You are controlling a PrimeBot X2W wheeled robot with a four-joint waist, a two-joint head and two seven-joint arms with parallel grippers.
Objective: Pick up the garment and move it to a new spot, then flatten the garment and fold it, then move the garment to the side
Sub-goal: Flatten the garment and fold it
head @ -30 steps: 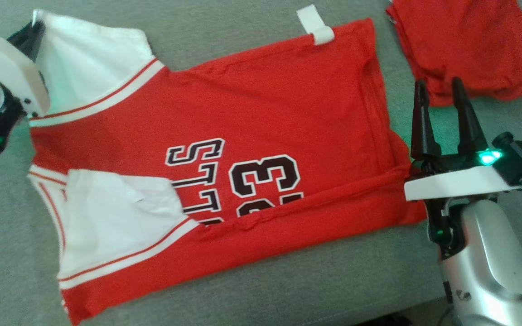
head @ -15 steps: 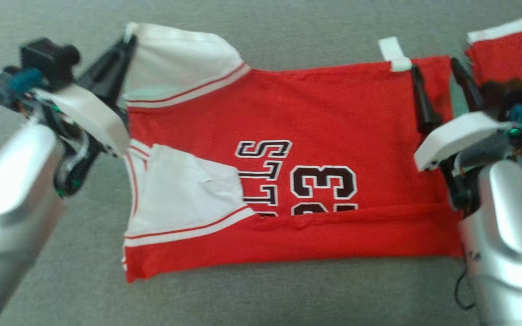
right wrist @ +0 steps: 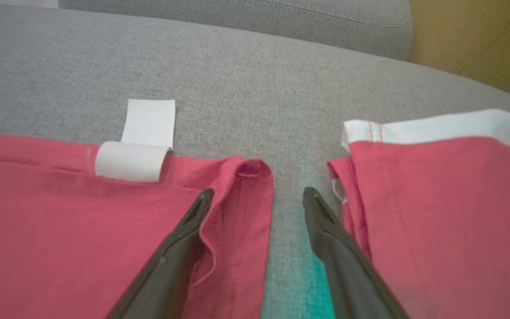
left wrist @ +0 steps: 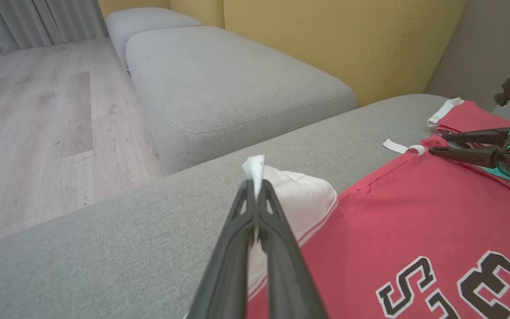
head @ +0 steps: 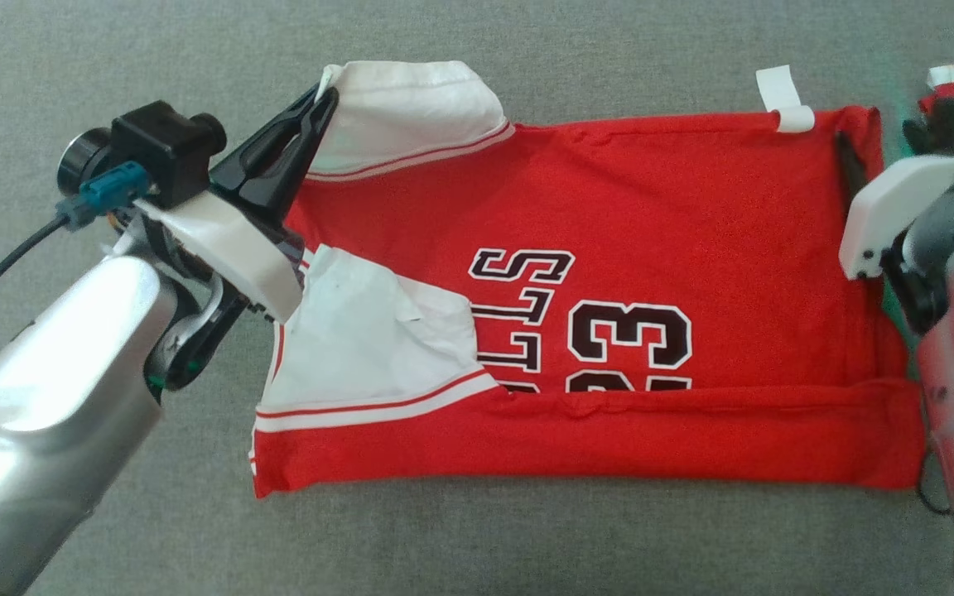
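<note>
Left fingers reach forward, pinching the garment by its white sleeve; right fingers spread astride the hem

Grey sofa, yellow backrest, wooden floor, curtains.

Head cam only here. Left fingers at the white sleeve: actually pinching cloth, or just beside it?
Observer: Pinching. In the left wrist view the left gripper is shut on the white sleeve, with a tip of cloth poking past the fingers.
Operator: Right side? Its mount blocks my view.
Observer: The right gripper is open. The hem corner of the jersey lies between its fingers, unclamped.
Operator: Anything by the other finger?
Observer: A second red garment. That finger runs along its edge; I can't tell whether they touch.
</note>
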